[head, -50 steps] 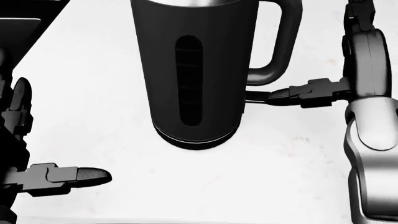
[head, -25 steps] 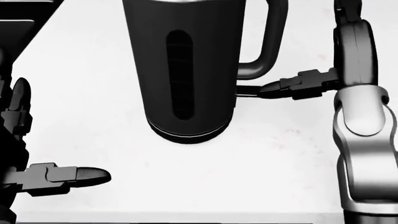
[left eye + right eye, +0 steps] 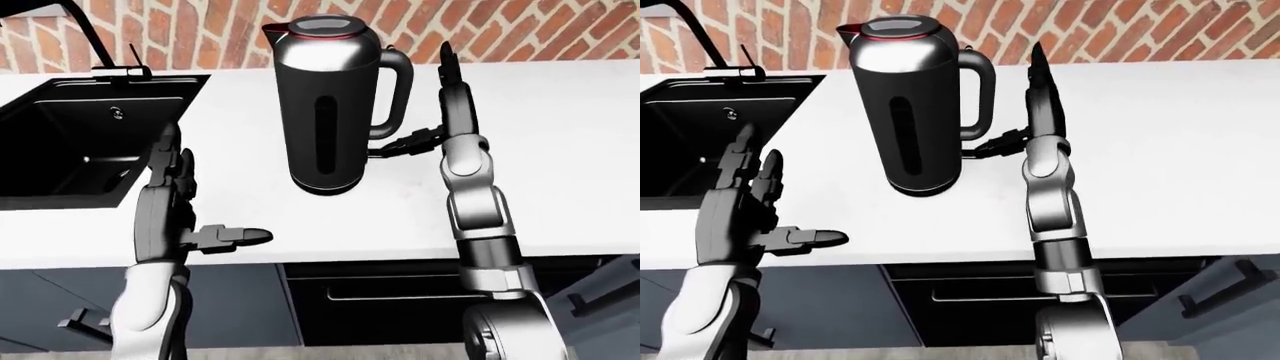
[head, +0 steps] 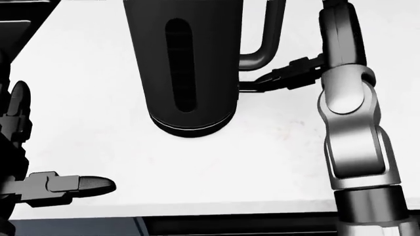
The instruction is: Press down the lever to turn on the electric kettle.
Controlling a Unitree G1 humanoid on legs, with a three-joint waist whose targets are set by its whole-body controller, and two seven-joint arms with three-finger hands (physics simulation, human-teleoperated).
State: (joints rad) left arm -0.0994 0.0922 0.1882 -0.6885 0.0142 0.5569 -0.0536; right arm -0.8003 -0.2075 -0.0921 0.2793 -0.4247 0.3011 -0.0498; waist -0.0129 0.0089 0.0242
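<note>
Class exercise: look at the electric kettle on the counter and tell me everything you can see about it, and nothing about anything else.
The tall dark metallic electric kettle stands upright on the white counter, right of the black sink in the left-eye view. It has a glossy cylindrical body, a red-rimmed lid with a spout at top left, a dark vertical water window, a dark loop handle on its right and a round base. Below the handle a thin dark lever juts right; one finger of the right hand reaches its tip, pressed or not I cannot tell.

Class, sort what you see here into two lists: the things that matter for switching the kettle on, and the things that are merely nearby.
Belongs to the job:
electric kettle
lever low beside its handle
right hand, one finger reaching toward that lever

Just nearby:
left hand, open, apart from the kettle
sink
faucet
brick wall
</note>
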